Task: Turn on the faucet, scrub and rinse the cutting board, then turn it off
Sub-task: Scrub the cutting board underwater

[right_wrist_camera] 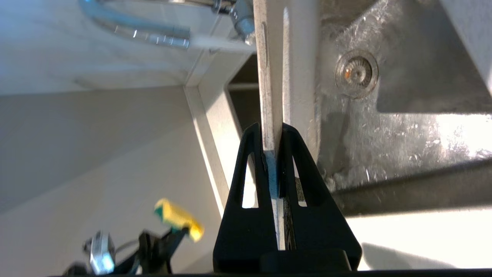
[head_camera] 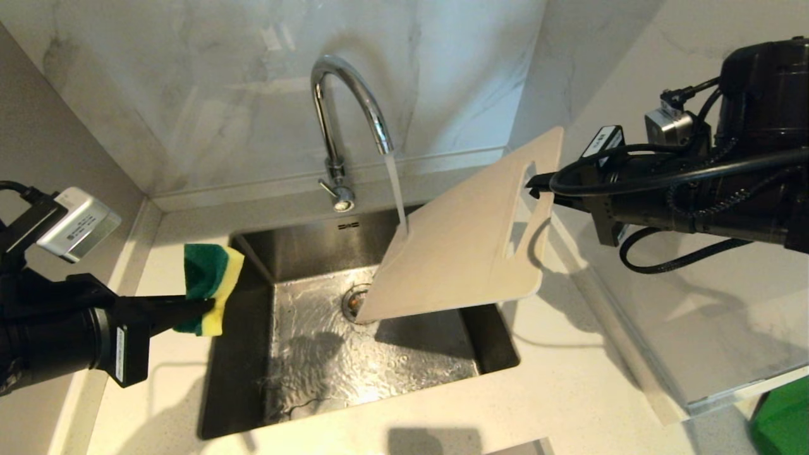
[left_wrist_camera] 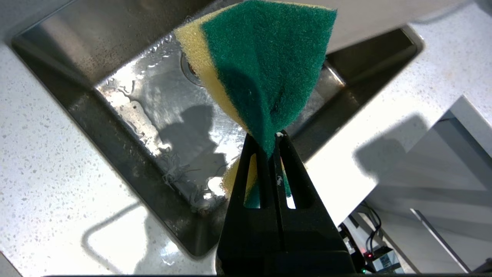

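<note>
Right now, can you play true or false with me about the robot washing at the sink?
1. Water runs from the faucet onto the cutting board. True.
2. The cutting board lies flat on the counter. False: the right gripper holds it tilted over the sink.
3. The left gripper pinches the sponge. True.
4. The sponge is touching the cutting board. False: it is apart, above the sink's left edge.
</note>
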Robot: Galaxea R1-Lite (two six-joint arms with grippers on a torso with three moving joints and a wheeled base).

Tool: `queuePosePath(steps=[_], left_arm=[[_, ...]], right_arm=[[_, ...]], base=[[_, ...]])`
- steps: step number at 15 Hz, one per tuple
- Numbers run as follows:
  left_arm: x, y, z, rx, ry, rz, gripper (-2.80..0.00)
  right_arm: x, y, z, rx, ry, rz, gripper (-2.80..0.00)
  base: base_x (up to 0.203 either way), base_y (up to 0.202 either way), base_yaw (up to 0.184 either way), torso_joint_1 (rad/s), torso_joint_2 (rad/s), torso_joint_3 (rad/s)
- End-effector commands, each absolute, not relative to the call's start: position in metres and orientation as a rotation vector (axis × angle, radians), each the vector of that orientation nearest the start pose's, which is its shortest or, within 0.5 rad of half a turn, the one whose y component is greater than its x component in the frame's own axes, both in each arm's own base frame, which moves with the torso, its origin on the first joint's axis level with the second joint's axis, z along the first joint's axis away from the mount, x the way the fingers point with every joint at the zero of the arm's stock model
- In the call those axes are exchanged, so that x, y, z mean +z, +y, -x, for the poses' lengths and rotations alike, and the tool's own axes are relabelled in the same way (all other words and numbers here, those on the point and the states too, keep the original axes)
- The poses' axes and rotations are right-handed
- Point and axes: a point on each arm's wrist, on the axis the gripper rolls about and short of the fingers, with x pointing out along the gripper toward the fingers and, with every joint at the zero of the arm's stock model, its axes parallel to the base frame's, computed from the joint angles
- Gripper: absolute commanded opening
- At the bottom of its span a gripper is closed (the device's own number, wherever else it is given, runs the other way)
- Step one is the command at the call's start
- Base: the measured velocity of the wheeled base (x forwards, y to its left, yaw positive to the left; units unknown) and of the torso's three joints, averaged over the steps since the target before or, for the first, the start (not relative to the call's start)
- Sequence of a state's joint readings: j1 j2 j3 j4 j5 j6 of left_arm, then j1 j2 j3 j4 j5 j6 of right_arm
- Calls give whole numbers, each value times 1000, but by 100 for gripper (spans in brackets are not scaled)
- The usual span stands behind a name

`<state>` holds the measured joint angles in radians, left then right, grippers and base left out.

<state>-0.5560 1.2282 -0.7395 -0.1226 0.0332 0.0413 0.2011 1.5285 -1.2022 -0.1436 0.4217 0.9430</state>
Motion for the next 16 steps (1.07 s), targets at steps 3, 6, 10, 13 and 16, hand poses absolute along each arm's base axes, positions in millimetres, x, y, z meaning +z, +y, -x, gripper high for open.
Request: queuePosePath(steps=[3, 6, 10, 13, 16], left_arm=[[226, -91, -148, -522, 349, -149, -280], [222, -90, -146, -522, 361, -156, -280], [221, -90, -147, -523, 366, -157, -280], [221, -90, -146, -524, 365, -159, -280], [219, -90, -146, -525, 372, -161, -280]], right_arm=[[296, 70, -301, 481, 480, -969, -280], [295, 70, -304, 479, 483, -972, -280], [298, 69, -298, 483, 476, -973, -280], [308, 65, -276, 484, 476, -978, -280], [321, 56, -228, 494, 457, -976, -280]], base=[[0, 0, 0, 0, 0, 0], [0, 0, 0, 0, 0, 0], [0, 0, 0, 0, 0, 0], [0, 0, 0, 0, 0, 0], [0, 0, 0, 0, 0, 0]])
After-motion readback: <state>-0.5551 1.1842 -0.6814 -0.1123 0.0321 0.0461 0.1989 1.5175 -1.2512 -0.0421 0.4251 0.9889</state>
